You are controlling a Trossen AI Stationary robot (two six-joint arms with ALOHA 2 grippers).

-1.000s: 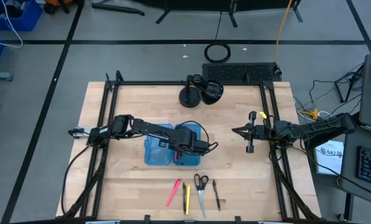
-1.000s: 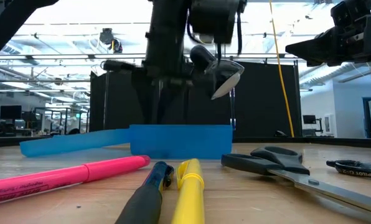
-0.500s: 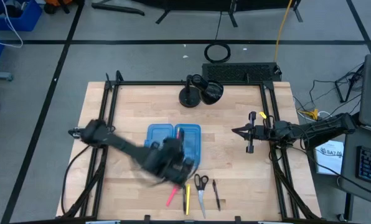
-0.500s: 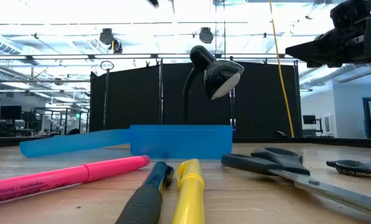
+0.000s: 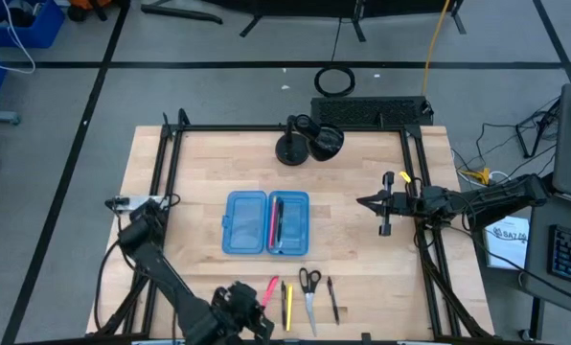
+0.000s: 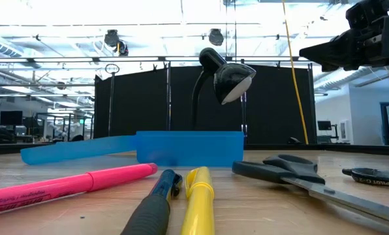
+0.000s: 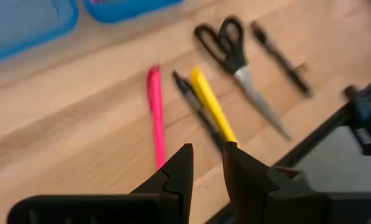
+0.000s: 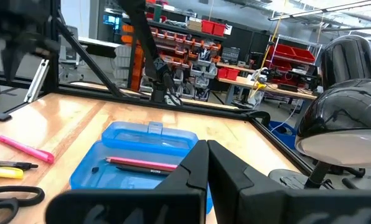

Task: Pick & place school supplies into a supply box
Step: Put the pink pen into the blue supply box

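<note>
The translucent blue supply box [image 5: 242,223] lies open mid-table on both halves; a pink-red pencil [image 5: 272,222] and a black pen [image 5: 280,222] lie in its right half. Near the table's front edge lie a pink highlighter [image 7: 155,115], a black pen [image 7: 195,102], a yellow pen [image 7: 213,106], black-handled scissors [image 7: 235,53] and another black pen [image 7: 279,56]. My left gripper [image 5: 255,309] hovers at the near edge beside the highlighter's near end, narrowly open [image 7: 205,165] and holding nothing. My right gripper [image 5: 381,203] waits at the table's right side, shut [image 8: 206,158].
A black desk lamp [image 5: 309,142] stands at the table's far edge behind the box. A black metal frame [image 5: 166,172] runs along the table's sides. Bare wood lies between the box and the row of supplies.
My left arm has swung fast from above the box's right half toward the table's near edge and now hangs over the near-left end of the supply row. The box's right half, covered by the gripper before, now shows the two pens lying in it.
</note>
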